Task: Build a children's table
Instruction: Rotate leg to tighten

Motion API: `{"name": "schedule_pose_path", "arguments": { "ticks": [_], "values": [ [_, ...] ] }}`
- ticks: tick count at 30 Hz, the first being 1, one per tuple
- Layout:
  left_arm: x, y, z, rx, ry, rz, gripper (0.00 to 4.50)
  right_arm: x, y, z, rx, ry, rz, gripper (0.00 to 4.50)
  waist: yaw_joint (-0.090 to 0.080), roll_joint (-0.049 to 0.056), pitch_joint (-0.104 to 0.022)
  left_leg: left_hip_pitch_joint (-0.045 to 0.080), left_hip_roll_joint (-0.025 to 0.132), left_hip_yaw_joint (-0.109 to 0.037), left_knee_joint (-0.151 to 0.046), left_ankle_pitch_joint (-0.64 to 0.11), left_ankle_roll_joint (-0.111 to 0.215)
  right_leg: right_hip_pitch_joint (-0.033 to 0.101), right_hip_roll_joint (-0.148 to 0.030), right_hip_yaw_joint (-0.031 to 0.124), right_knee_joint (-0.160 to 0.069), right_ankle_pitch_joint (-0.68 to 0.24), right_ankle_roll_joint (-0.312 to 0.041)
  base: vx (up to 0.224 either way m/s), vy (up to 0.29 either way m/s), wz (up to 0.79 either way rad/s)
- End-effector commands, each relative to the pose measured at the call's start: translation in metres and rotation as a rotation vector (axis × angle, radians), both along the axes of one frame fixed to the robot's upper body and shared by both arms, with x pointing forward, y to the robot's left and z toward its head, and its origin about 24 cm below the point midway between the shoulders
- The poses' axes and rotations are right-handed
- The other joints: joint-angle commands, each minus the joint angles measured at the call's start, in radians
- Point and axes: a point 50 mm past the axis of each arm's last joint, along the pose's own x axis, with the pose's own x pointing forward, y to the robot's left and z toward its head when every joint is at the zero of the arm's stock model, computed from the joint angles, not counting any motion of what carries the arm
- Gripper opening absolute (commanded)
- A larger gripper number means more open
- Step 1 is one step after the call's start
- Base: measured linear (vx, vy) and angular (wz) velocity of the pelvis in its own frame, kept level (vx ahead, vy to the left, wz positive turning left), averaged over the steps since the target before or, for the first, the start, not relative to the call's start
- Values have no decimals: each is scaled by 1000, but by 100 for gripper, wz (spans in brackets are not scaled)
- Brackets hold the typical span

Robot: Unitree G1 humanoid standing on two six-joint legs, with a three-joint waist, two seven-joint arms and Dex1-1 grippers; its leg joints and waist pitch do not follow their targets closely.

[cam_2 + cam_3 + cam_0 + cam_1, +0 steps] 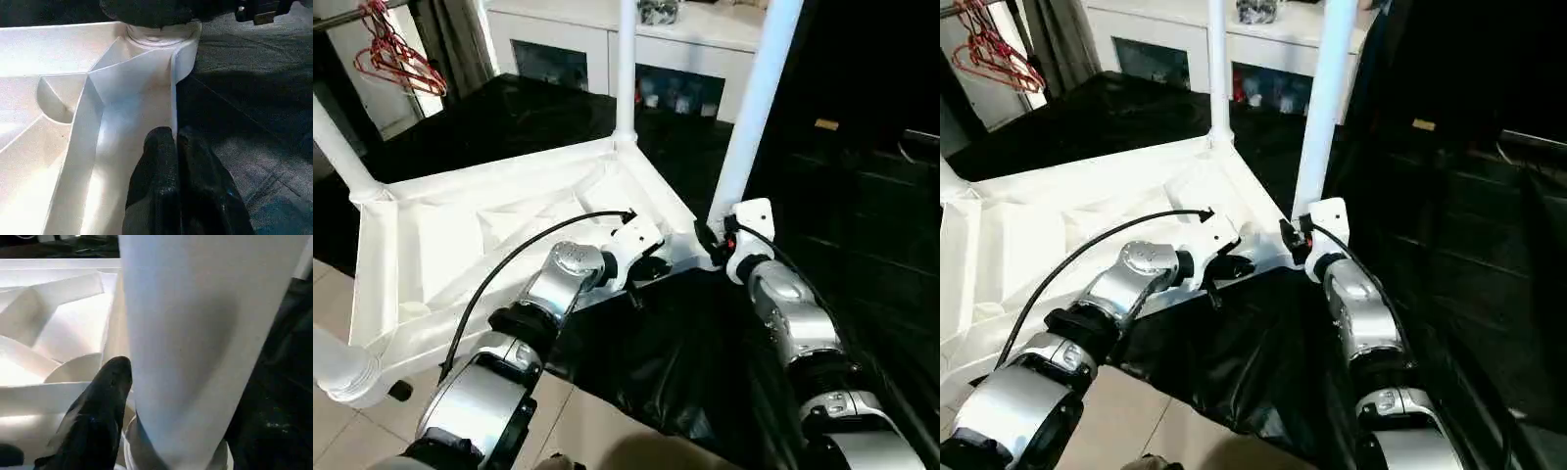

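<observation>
Top (460,245) upside down at 12 | 4 legs socketed, you seat the 4th (754,108) | L gripper (173,147) pinches rim at 11 | R gripper (146,396) clasps leg at 1 | left: flip.

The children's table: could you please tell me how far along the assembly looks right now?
The table top lies underside up, and at least three legs stand in corner sockets, including the far leg. In hand: the right gripper is at the near-right leg, while the left gripper grips the top's rim. Left: confirming the fourth leg, then turning it upright.
</observation>
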Motion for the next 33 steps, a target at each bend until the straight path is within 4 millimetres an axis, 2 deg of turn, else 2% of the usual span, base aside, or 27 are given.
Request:
{"name": "schedule_pose_path", "arguments": {
  "ticks": [1, 3, 4, 8, 10, 13, 15, 16, 18, 19, 20, 22, 33],
  "values": [
    [6, -15, 24, -52, -100, -58, 0, -13, 26, -18, -17, 68, 181, 306, -1, -4, -69, 23, 60, -33, -78, -251, 29, 40, -72, 45, -71, -187, -213, 0, 0, 0],
    [5, -14, 24, -53, -99, -76, 0, -13, 22, -17, -34, 59, 190, 316, -1, -4, -70, 21, 61, -34, -78, -240, 34, 43, -73, 44, -68, -170, -220, 0, 0, 0],
    [1, -10, 22, -59, -84, -118, 0, -13, 13, -12, -68, 20, 224, 328, -1, -3, -70, 21, 61, -34, -77, -239, 35, 43, -74, 44, -69, -170, -221, 0, 0, 0],
    [-6, 0, 20, -87, -61, -193, 0, -13, -5, 1, -78, -26, 330, 328, -3, -2, -70, 18, 62, -33, -74, -234, 53, 47, -73, 44, -64, -144, -243, 0, 0, 0],
    [-7, 2, 20, -93, -60, -200, 0, -14, -7, 3, -74, -31, 351, 328, -2, -3, -70, 19, 63, -31, -72, -231, 61, 47, -73, 43, -64, -134, -250, 0, 0, 0],
    [-9, 10, 20, -102, -44, -225, 0, -21, -13, 10, -80, -32, 490, 328, 7, -4, -70, 17, 66, -29, -69, -207, 81, 49, -71, 42, -60, -118, -259, 0, 0, 0],
    [-11, 16, 21, -114, -32, -247, 0, -28, -18, 13, -95, -27, 586, 328, 8, -3, -69, 18, 66, -28, -69, -213, 86, 46, -71, 41, -61, -131, -262, 0, 0, 0],
    [-11, 17, 21, -115, -30, -254, 0, -29, -19, 13, -97, -21, 612, 328, 11, -8, -68, 17, 66, -28, -68, -213, 87, 48, -72, 41, -62, -150, -259, 0, 0, 0],
    [-14, 26, 22, -107, -18, -294, 0, -38, -27, 14, -117, 22, 730, 328, 18, -7, -66, 18, 67, -27, -67, -216, 90, 46, -74, 42, -66, -191, -250, 0, 0, 0],
    [-14, 26, 22, -106, -18, -294, 0, -38, -27, 14, -117, 23, 731, 328, 19, -6, -66, 16, 67, -28, -68, -216, 91, 45, -74, 42, -66, -199, -247, 0, 0, 0],
    [-14, 29, 23, -105, -13, -301, 0, -40, -30, 14, -128, 38, 762, 328, 19, -10, -66, 18, 68, -27, -68, -216, 89, 43, -72, 42, -66, -208, -243, 0, 0, 0],
    [-17, 37, 22, -88, 2, -326, 0, -45, -36, 13, -146, 86, 824, 328, 22, -7, -66, 18, 70, -30, -69, -216, 83, 42, -72, 42, -64, -216, -242, 0, 0, 0],
    [-23, 51, 20, -70, 32, -360, 0, -52, -35, 14, -120, 133, 903, 234, 23, -8, -68, 19, 69, -29, -68, -206, 75, 39, -74, 42, -62, -209, -246, 0, 0, 0]
  ]
}}
